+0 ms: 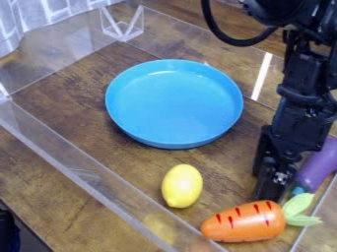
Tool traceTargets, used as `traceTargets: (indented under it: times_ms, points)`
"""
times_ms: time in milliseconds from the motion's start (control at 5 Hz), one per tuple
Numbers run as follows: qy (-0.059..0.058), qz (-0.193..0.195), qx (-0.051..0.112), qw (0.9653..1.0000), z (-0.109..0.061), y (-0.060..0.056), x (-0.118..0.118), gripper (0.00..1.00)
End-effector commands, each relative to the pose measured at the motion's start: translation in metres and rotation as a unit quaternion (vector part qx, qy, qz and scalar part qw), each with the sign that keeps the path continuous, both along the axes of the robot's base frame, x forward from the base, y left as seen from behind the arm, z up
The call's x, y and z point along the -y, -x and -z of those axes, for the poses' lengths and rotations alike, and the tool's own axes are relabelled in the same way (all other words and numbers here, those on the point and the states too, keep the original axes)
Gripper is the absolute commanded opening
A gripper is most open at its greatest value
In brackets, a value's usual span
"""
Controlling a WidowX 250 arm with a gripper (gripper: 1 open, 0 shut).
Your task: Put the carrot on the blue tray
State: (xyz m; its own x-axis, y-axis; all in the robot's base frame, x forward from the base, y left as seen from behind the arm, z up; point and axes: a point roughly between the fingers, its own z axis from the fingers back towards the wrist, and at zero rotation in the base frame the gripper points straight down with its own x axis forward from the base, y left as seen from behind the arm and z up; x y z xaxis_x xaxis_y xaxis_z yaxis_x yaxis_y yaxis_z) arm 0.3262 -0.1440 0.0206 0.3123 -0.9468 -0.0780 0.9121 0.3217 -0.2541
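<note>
blue tray (174, 102) sitting mid-table, nothing on it; arm hanging at right, gripper (277, 184) pointing down with jaws standing apart, gripping nothing; carrot (250, 221) lying just below gripper near front edge; lemon (182, 185) resting left of carrot

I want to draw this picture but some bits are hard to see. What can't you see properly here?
- Purple eggplant: beside the gripper and cut off by the right edge of the camera view.
- Gripper: dark against dark, so its fingertips are hard to separate.
- Carrot: leafy top nearly reaches the right edge.
- Blue tray and lemon: fully visible.
</note>
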Motion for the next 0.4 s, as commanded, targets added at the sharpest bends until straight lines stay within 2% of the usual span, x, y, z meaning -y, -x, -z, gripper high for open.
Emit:
traceTargets:
  times_ms: [0, 200]
  points:
    - [-0.007, 0.021, -0.018, 0.9996, 0.009, -0.005, -0.013, 1.0]
    - [-0.007, 0.049, -0.022, 0.9985, 0.009, -0.004, 0.001, 1.0]
